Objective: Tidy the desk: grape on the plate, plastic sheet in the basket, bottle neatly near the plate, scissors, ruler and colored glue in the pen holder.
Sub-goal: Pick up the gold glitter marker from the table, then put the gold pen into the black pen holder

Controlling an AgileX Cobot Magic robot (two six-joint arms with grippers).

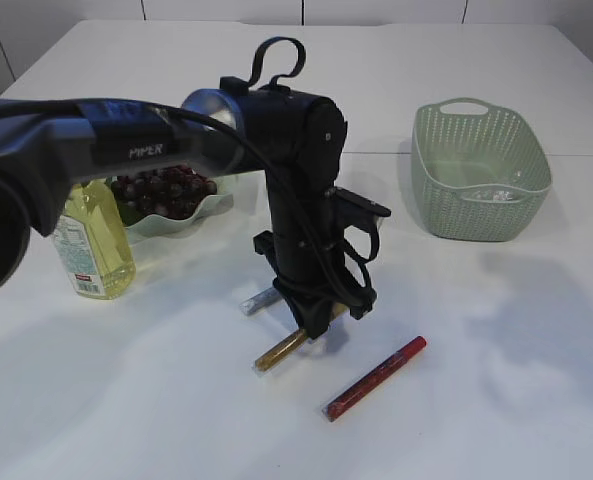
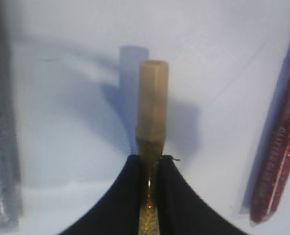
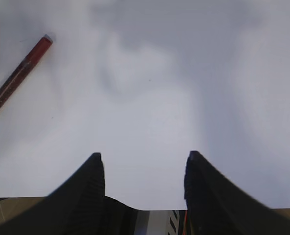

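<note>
Gold glue tube (image 2: 152, 105) lying on the white table (image 1: 496, 350), near its middle, pinched at the glitter-filled barrel by the left gripper (image 1: 316, 318) with the pale cap end poking out ahead of the fingertips. Clamping narrowly from both sides, jaws pressed flat against the tube, no gap showing in the left wrist view. Flanking it: silver glue tube (image 2: 0, 147) just to one side, red glue tube (image 1: 376, 377) to the other, both apart from the gold one and both untouched. Hovering over bare table, right gripper (image 3: 144, 164) spread wide and holding nothing (only the red tube in the corner of its view).

Farther out, sitting already on the plate (image 1: 216, 205), grapes (image 1: 161, 190); standing right beside it, bottle (image 1: 96, 245) of yellow liquid; resting toward the far right, green basket (image 1: 481, 170) with something pale and glinting inside, possibly the plastic sheet, too small to tell.

Judging the step in hand: picking up the first of the colored glues. Calling next for a straight lift without dragging the neighbouring tubes, then tipping upright for the pen holder, which is not showing in any view, nor the scissors and ruler.
</note>
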